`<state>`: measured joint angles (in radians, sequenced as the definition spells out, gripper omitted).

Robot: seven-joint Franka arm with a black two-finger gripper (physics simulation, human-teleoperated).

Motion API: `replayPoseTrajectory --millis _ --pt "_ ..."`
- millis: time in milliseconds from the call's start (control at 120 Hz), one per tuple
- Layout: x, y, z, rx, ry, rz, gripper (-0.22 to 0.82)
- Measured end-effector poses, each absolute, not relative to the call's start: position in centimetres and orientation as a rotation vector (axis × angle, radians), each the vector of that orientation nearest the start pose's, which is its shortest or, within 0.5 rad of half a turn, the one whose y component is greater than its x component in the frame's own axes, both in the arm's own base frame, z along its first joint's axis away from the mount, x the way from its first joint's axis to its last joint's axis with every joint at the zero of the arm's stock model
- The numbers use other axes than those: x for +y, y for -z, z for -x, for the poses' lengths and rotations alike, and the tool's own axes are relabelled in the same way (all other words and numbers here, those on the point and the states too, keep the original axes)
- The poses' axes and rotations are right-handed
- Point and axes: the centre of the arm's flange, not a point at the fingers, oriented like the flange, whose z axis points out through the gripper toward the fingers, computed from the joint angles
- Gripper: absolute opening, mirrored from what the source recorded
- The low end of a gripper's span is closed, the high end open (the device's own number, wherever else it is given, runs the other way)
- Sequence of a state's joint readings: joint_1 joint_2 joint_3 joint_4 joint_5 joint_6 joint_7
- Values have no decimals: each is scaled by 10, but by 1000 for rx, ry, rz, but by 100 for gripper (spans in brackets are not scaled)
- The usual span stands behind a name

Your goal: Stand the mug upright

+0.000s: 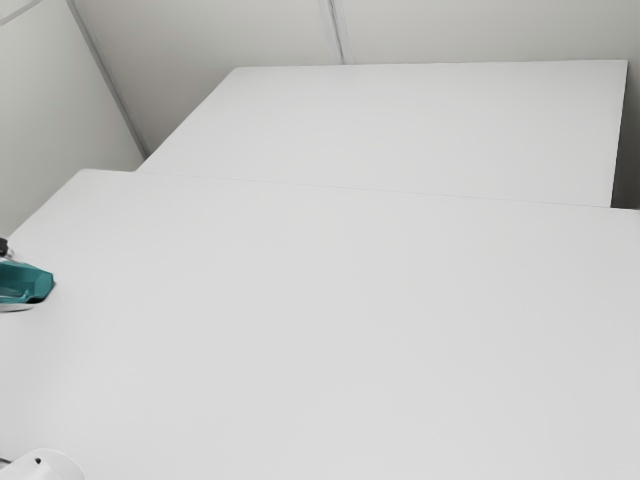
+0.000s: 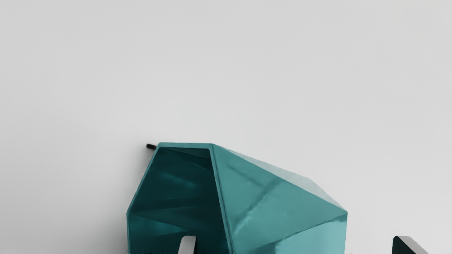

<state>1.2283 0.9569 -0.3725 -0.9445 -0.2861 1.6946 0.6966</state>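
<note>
And here is the mug (image 2: 279,197), teal and faceted, lying on its side on the white table (image 1: 350,330); over in the exterior view it sits by the left edge, low against the tabletop, so upright it is not; the gripper (image 2: 297,243) is spread wide with nothing in its hold, one finger (image 2: 188,245) showing across the dark mouth (image 2: 180,190), the other (image 2: 408,246) out past the closed end with bare tabletop between; whether that first finger dips into the mouth or merely hangs above it, I can't tell! So the step in hand, as I read it, is getting a grip, with the lifting and turning yet to be managed; the next move calls for settling the line of the fingers, which run along the mug's length, then bringing them together until both truly bear on it; after that it wants a lift just enough for clearance, a tip that brings the mouth to the top, and a gentle set-down on the base; the danger, I'd say, is a lopsided squeeze, the finger past the closed end shoving the mug along, or those slanted faces slipping free mid-turn!
</note>
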Motion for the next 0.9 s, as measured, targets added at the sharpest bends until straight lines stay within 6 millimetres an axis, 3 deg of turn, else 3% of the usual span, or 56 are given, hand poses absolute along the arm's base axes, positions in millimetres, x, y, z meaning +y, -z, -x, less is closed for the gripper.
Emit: replayPoseTrajectory --millis 125,333,425,658,900 --pt "631 -312 -422 480 -416 -2499 56" --pt "630 -313 -419 495 -406 -2468 13" --pt "630 -313 -419 499 -401 -2463 2" --pt "623 -317 -429 489 -402 -2453 -13" --pt "614 -325 -441 468 -411 -2443 -18"
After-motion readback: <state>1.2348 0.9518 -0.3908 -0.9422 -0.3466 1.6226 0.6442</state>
